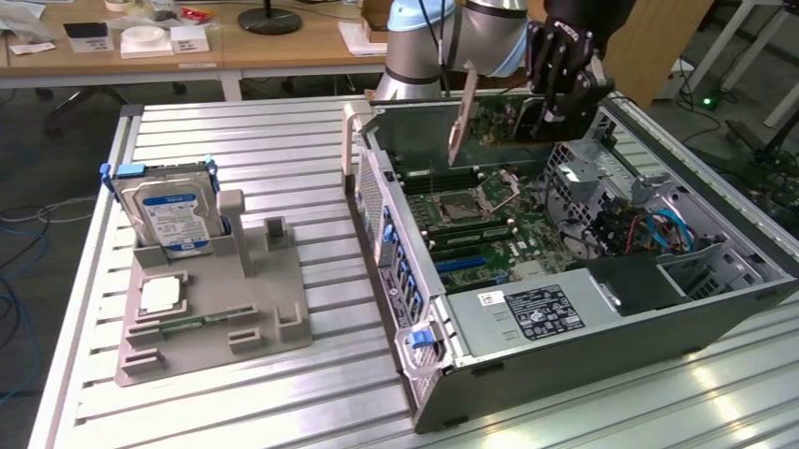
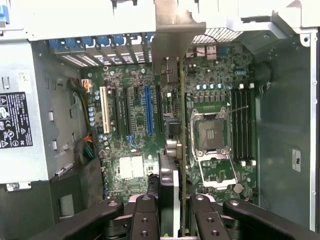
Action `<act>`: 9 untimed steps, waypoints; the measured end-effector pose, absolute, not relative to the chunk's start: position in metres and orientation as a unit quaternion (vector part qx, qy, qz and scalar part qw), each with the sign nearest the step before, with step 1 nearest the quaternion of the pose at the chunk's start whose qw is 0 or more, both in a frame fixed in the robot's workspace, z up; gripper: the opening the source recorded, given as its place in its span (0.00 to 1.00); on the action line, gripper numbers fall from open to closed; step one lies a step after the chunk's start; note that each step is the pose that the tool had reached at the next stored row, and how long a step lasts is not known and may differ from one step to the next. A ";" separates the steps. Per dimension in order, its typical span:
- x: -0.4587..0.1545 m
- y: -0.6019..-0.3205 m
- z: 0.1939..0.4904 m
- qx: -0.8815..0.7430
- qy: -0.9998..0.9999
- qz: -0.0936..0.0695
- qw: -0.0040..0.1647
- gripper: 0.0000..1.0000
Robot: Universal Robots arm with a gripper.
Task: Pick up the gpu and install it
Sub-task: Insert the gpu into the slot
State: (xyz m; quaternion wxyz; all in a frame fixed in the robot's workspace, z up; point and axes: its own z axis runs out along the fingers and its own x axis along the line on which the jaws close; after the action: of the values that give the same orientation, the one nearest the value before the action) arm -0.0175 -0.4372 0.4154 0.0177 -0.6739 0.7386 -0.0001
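Holds wooden desks (image 1: 287, 51) at the back, strewn with white boxes (image 1: 144, 39); has a dark grey floor (image 1: 37, 178), blue cables (image 1: 13, 281) trailing at the exterior view's left.

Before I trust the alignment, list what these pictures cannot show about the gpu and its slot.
1. Wrist view: the gpu is edge-on and hides the motherboard strip under it, so the slot below cannot be told.
2. Exterior view: the gripper covers much of the gpu's face.
3. Exterior view: print on the power supply label is too small to read.
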 end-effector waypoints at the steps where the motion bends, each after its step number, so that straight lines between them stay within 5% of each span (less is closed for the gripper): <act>1: -0.018 -0.437 0.414 -0.674 0.739 0.000 0.018 0.28; 9: -0.016 -0.437 0.401 -0.675 0.738 0.000 0.018 0.28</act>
State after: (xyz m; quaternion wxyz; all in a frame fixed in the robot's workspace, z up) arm -0.0159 -0.4374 0.4006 0.0177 -0.6746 0.7380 -0.0004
